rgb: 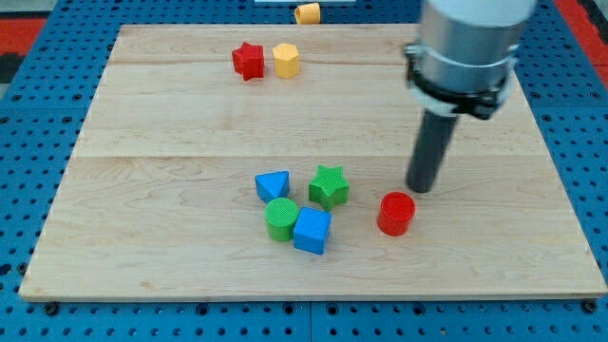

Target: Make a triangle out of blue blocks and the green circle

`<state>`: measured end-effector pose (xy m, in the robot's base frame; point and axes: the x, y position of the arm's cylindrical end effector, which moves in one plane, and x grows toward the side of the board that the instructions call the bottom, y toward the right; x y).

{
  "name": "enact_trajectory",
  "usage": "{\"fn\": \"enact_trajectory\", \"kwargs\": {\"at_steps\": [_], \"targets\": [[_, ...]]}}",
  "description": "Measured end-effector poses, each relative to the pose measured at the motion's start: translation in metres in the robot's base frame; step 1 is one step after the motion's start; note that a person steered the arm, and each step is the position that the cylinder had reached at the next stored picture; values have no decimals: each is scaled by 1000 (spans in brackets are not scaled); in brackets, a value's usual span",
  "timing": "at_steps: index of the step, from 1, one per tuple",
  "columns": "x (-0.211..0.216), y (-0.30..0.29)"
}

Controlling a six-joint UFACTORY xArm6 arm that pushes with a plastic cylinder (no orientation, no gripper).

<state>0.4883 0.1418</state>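
Note:
A blue triangular block [273,185] lies near the board's middle. A green circle [280,218] sits just below it, touching or nearly touching. A blue cube [313,230] touches the green circle on its right. My tip [419,188] rests on the board to the right of this group, just above a red cylinder [396,213] and well apart from the blue blocks. A green star [329,186] stands between the blue triangular block and my tip, just above the blue cube.
A red star [249,61] and a yellow hexagon [286,60] sit side by side near the board's top edge. An orange block [307,12] lies off the wooden board [142,190] at the view's top. A blue pegboard surrounds the board.

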Motion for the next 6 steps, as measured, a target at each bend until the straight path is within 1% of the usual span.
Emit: {"fn": "enact_trajectory", "kwargs": {"at_steps": [1,2,3,4,5,6], "targets": [[37,2],[102,38],[107,-59],[106,-116],[103,-124],[61,-130]]}}
